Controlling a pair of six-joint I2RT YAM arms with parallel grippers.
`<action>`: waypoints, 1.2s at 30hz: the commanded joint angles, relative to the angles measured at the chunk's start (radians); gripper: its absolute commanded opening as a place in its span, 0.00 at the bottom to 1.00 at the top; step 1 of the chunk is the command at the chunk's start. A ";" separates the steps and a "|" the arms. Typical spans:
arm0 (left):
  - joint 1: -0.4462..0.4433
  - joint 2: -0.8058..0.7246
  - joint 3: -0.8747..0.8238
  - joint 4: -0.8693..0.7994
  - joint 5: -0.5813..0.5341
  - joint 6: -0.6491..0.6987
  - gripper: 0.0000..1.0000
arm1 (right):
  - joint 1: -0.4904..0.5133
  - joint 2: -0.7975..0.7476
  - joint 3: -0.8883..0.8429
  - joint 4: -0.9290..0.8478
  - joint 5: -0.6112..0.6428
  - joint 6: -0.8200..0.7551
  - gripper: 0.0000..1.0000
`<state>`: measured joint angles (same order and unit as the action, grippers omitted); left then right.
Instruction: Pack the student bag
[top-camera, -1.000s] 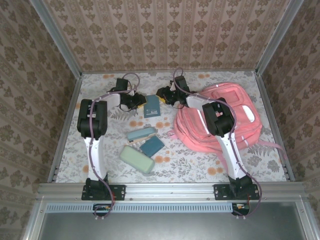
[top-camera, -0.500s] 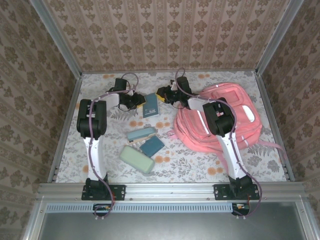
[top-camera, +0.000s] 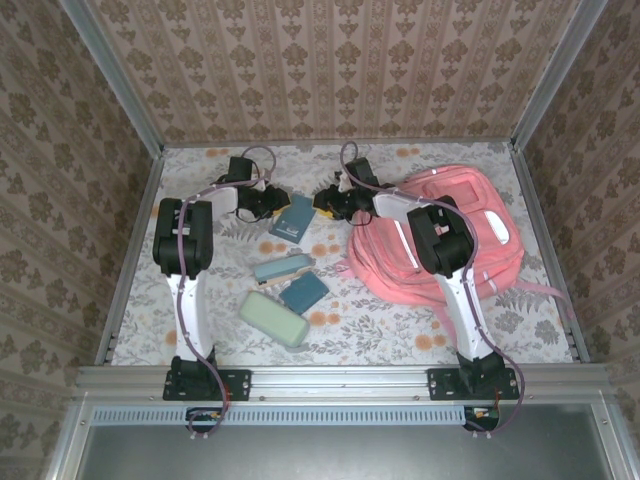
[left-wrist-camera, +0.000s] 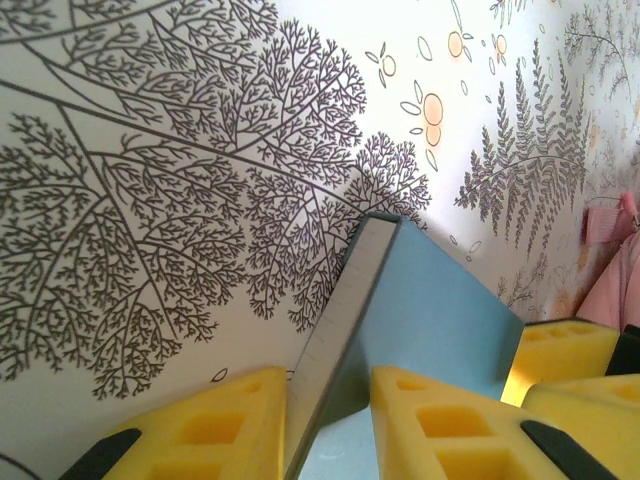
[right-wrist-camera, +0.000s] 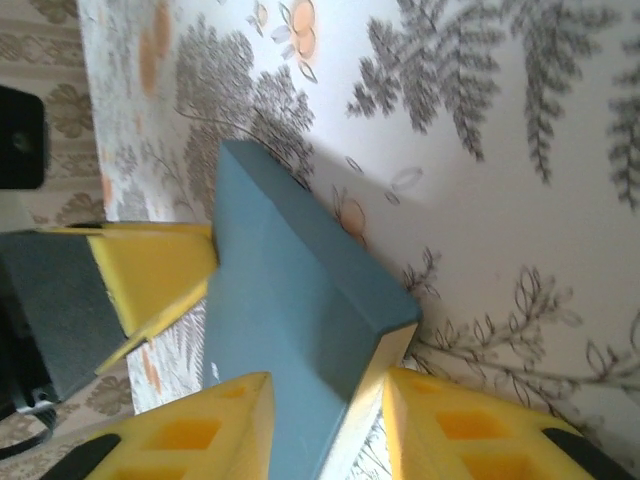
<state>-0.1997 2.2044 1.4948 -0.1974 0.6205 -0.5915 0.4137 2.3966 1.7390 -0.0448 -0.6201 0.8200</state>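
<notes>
starting at your left, the left gripper (top-camera: 262, 203) has its yellow pads (left-wrist-camera: 200, 430) pinching the near edge of a blue book (top-camera: 291, 218), one pad on each cover with the pages between them. the book hangs between your two arms, tilted, over the far middle of the table (top-camera: 380, 330). closer to you on the cloth lie a pale green pencil case (top-camera: 273, 318) and two smaller teal items, none of them touched. move right and the right gripper (top-camera: 325, 203) has the book's opposite corner between its own pads (right-wrist-camera: 200, 430); they are still closing, with some slack, and not yet pressing it, so you have only the left grip on the book. further right is the pink backpack (top-camera: 470, 240), lying flat on the right half of the table, with the right arm stretched over its left side. this is what your next move turns on: the backpack is to the right of the book, just beyond the right gripper and well away from the left one, so the right arm is the nearer carrier. you cannot tell from above whether the backpack's top is unzipped, so check that before you let the left pads go.
</notes>
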 joint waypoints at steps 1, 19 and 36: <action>-0.021 0.028 -0.028 0.015 0.016 -0.008 0.28 | 0.056 -0.039 0.049 -0.086 -0.006 -0.064 0.33; -0.022 -0.085 -0.157 0.074 0.013 -0.037 0.28 | 0.051 -0.057 0.073 -0.062 0.070 0.048 0.02; 0.030 -0.297 -0.352 0.033 -0.030 -0.019 0.40 | 0.077 -0.219 -0.126 -0.154 0.140 0.009 0.50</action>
<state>-0.1757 1.9648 1.1938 -0.1318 0.5972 -0.6201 0.4683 2.2402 1.6836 -0.1665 -0.5194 0.8303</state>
